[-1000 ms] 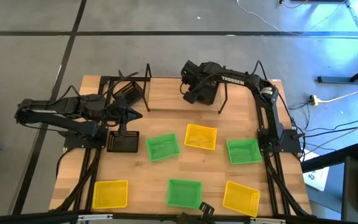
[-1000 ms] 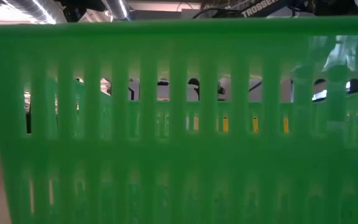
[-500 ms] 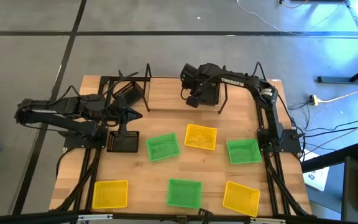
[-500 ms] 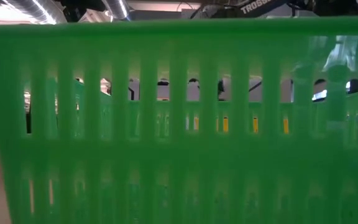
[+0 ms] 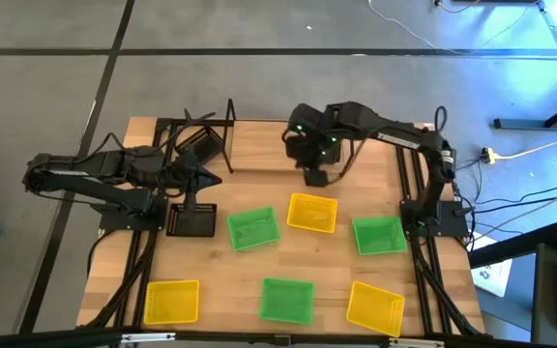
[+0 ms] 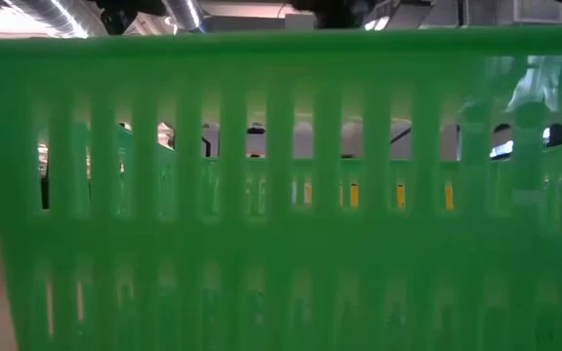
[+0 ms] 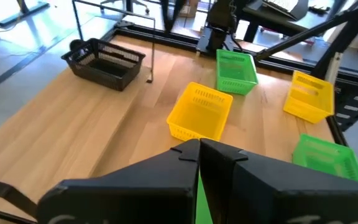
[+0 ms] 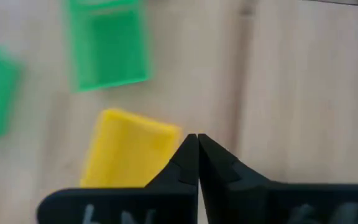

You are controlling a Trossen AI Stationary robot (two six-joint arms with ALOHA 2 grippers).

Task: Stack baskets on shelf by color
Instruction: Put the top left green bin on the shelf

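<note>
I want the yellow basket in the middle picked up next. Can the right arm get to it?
Probably yes. The right gripper hangs just behind the yellow basket, fingers shut, with only bare table between them. It would have to open first.

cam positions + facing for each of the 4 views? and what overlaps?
High: overhead, straight down; both arms, right claw.
Low: table height, blocked by a green basket; no arm identifiable.
Left wrist: over shut left claw, across table.
Right wrist: downward, shut claw tips.
Shared: yellow basket also in left wrist.
</note>
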